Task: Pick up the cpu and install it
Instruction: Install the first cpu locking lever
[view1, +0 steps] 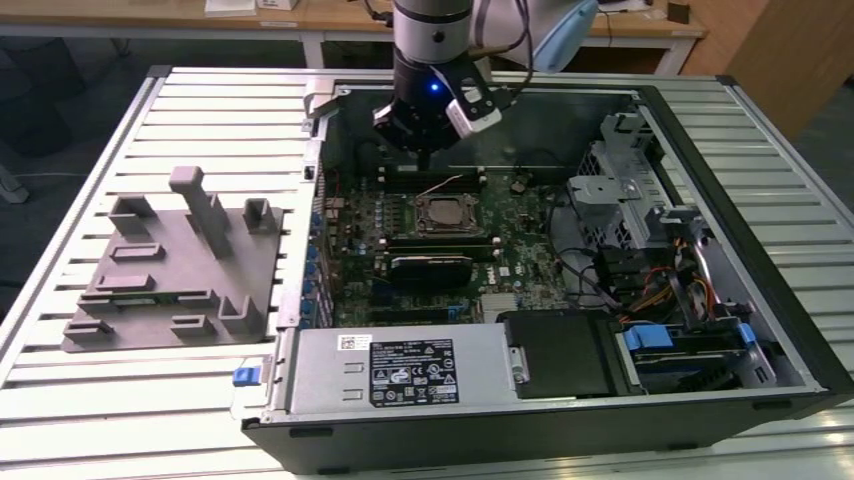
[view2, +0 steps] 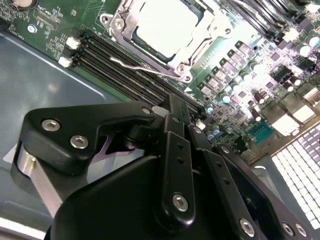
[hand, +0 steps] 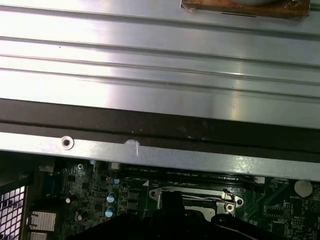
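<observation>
While the arm (view1: 434, 40) hangs over the open PC case (view1: 787, 330) in the exterior view, its gripper (view1: 424, 160) hovers above the far edge of the motherboard (view1: 514, 260), close over the RAM slots and just beyond the socket (view1: 442, 210). The cpu (view1: 442, 211) lies inside that socket frame as a pale square, apart from the gripper. Whether the fingers are spread or closed I cannot tell from here; nothing is visibly held. To the exterior view's left of the case, a grey fixture (view1: 174, 270) with upright posts sits on the slatted table (view1: 80, 400). A power supply (view1: 400, 370) fills the near part of the case.

In the second wrist view, the gripper (view2: 176, 102) has its black fingers (view2: 175, 150) pressed together with no visible gap and nothing between them, so it appears closed and empty. Past the tips run the dark RAM slots (view2: 125, 70), and beyond them the cpu (view2: 165, 25), its silver top seated flat within the metal-rimmed socket (view2: 117, 24). A thin wire lever (view2: 145, 69) lies along the socket's near side.

In the first wrist view, the slatted metal table and the case's dark rim take up most of the frame. Below them the motherboard (hand: 85, 200) shows, with the socket (hand: 200, 197) partly hidden behind the gripper's dark body (hand: 172, 215).
</observation>
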